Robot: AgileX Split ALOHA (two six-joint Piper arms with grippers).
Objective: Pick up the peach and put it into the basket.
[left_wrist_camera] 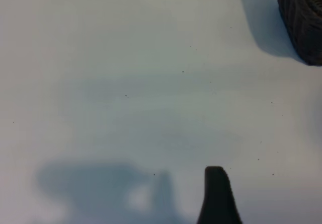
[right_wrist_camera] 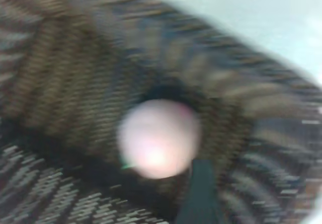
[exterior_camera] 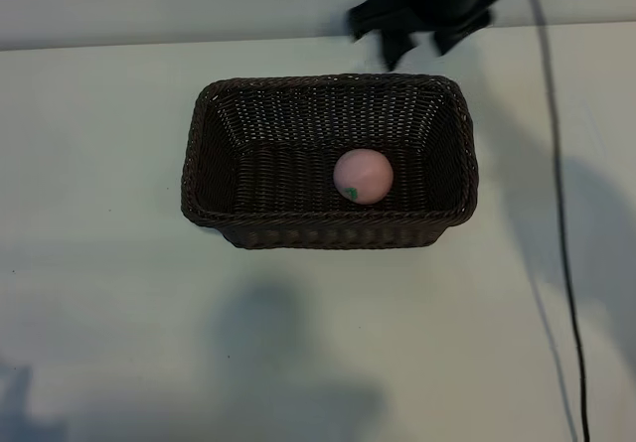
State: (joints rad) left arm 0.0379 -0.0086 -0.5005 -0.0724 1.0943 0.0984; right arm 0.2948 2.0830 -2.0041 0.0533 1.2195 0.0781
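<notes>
The pale-pink peach (exterior_camera: pixel 363 175) with its small green mark lies loose on the floor of the dark-brown wicker basket (exterior_camera: pixel 329 229), right of the middle. My right gripper (exterior_camera: pixel 419 43) hangs above the table just behind the basket's far rim, open and holding nothing. In the right wrist view the peach (right_wrist_camera: pixel 158 138) sits on the weave (right_wrist_camera: pixel 60 58), clear of the one dark finger (right_wrist_camera: pixel 201 194) that shows. Of my left gripper only one dark fingertip (left_wrist_camera: pixel 217 183) is seen, over bare table with nothing against it. A corner of the basket (left_wrist_camera: pixel 302 17) lies far from it.
The basket stands on a white table (exterior_camera: pixel 99 313). A black cable (exterior_camera: pixel 561 214) runs down the table's right side, from the right arm towards the front edge. The arms cast soft shadows in front of the basket.
</notes>
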